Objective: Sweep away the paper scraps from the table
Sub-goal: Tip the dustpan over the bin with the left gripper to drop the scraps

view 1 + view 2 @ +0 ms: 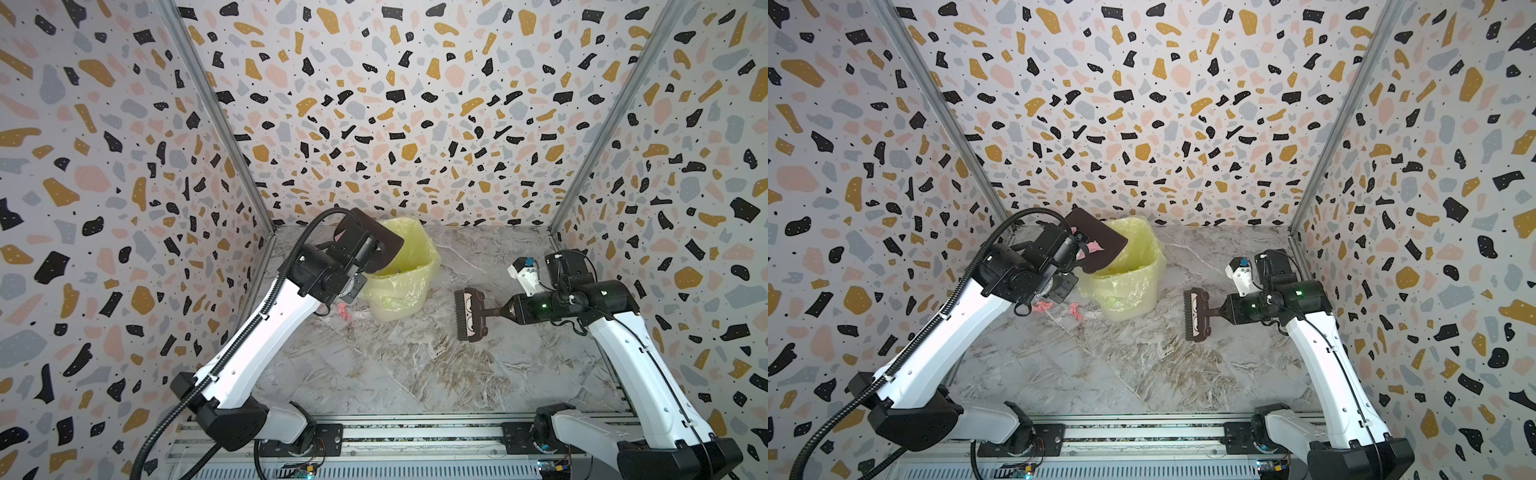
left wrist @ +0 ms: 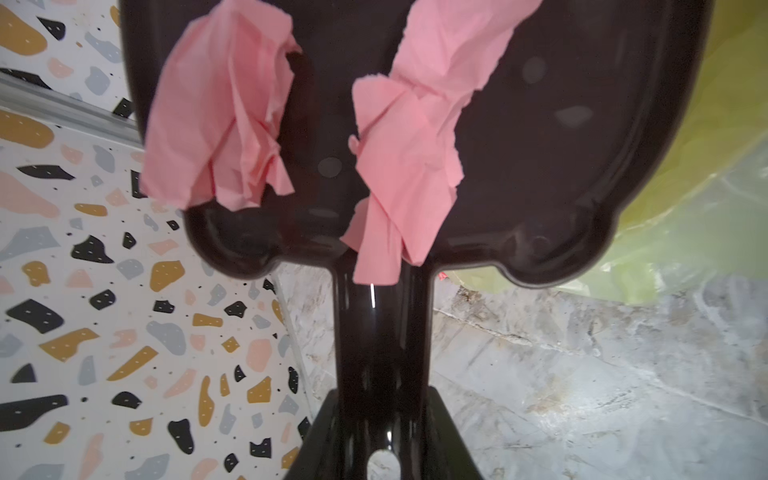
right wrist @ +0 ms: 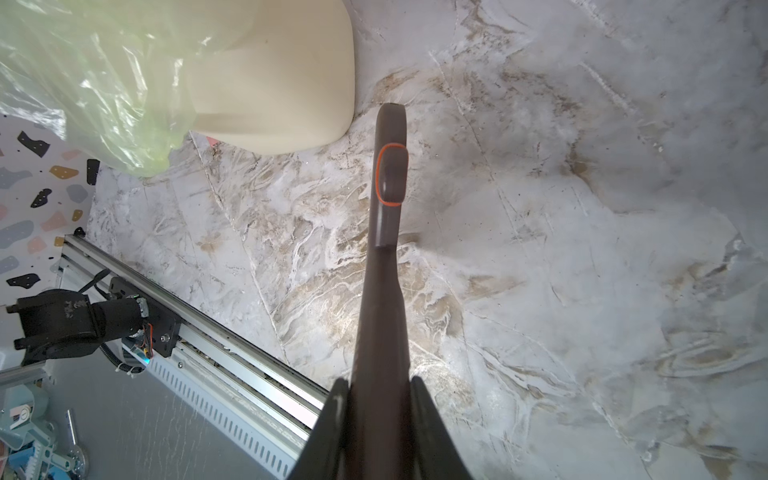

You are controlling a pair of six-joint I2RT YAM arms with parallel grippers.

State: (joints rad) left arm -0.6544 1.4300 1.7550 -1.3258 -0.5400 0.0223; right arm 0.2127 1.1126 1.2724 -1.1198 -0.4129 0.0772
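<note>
My left gripper [image 2: 382, 395] is shut on the handle of a dark brown dustpan [image 2: 540, 145]. It holds the pan raised and tilted over the rim of the bin [image 1: 415, 253] at the back left. Two pink paper scraps [image 2: 220, 116] [image 2: 407, 145] lie in the pan. In a top view two more pink paper scraps [image 1: 1042, 306] [image 1: 1076, 311] lie on the table [image 1: 1142, 374], left of the bin and partly under my left arm. My right gripper [image 3: 380, 386] is shut on the handle of a brown brush [image 1: 469, 314], held slanting steeply down in the air to the right of the bin.
The cream bin [image 3: 282, 83] wears a loose yellow liner [image 1: 1129, 282] that spills over its sides. Speckled walls close in the left, back and right. A metal rail [image 1: 415, 436] with both arm bases runs along the front edge.
</note>
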